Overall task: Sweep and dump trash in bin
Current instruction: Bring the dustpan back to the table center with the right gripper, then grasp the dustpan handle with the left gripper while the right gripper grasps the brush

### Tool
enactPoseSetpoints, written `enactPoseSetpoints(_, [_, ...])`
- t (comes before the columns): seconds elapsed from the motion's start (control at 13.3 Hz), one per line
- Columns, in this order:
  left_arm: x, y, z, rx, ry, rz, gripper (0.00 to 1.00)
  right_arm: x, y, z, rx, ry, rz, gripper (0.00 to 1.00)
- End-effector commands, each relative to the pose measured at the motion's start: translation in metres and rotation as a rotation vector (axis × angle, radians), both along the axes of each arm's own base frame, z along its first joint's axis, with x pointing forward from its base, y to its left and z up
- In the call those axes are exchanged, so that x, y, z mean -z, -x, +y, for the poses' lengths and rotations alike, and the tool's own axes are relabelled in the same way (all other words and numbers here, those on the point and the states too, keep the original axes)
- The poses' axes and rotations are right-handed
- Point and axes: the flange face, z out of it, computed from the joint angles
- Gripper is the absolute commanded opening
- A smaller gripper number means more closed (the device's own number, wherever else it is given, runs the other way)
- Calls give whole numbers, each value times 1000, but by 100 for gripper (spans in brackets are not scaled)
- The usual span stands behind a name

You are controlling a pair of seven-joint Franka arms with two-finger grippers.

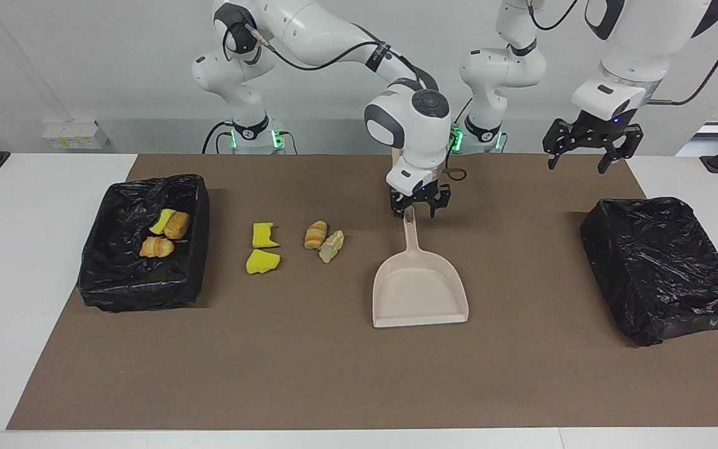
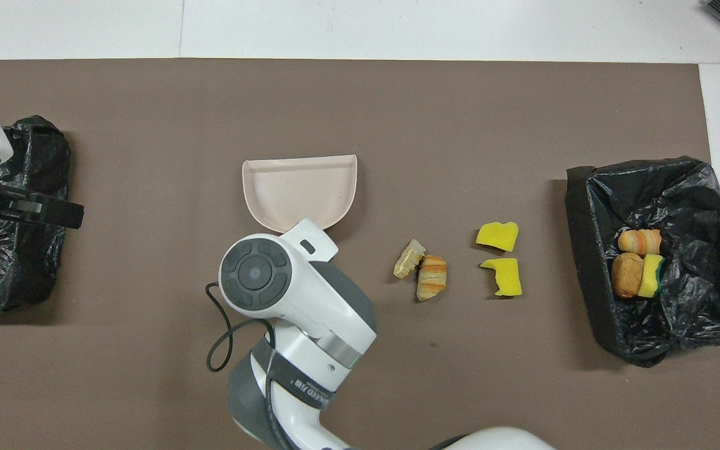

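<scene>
Tools first: my right tool sits at the dustpan handle's tip, fingers spread beside it, gripping nothing; my left tool waits open over the counter. Three trash pieces lie in the bin; four more rest between bin and dustpan.

White arms, grey joints, black cables.

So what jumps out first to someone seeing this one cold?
The right gripper is at the handle of the empty beige dustpan mid-table. Four trash pieces lie on the brown mat beside it, toward the right arm's end. Three more already sit in the black-lined bin there, and the left gripper waits raised.
</scene>
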Motion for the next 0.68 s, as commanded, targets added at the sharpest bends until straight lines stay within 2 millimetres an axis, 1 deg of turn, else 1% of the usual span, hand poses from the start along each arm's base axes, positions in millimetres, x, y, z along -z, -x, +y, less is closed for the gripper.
enactPoseSetpoints(0.0, [19,-1,-21,29,-3,-6,100,3,53,-8,-1,33,21,100])
enactPoseSetpoints(0.08, [31,-2,-34,17,-4,5,100,11,73,-11,-15,45,23,100])
enactPoseSetpoints(0.15, [39,-2,-44,-11,0,-3,100,17,89,-17,-2,43,19,100])
enactPoseSetpoints(0.23, [50,0,-60,-19,1,-5,100,24,110,-16,64,20,42,100])
enactPoseSetpoints(0.3, [66,4,-82,-22,2,-4,100,30,126,-21,128,4,78,100])
enactPoseSetpoints(0.45, [103,6,-119,-91,15,-12,100,38,168,-29,129,27,104,100])
enactPoseSetpoints(0.53, [117,9,-138,-103,21,-12,100,40,181,-33,124,40,104,100])
enactPoseSetpoints(0.6, [127,11,-152,-109,26,-12,100,40,195,-34,110,47,104,96])
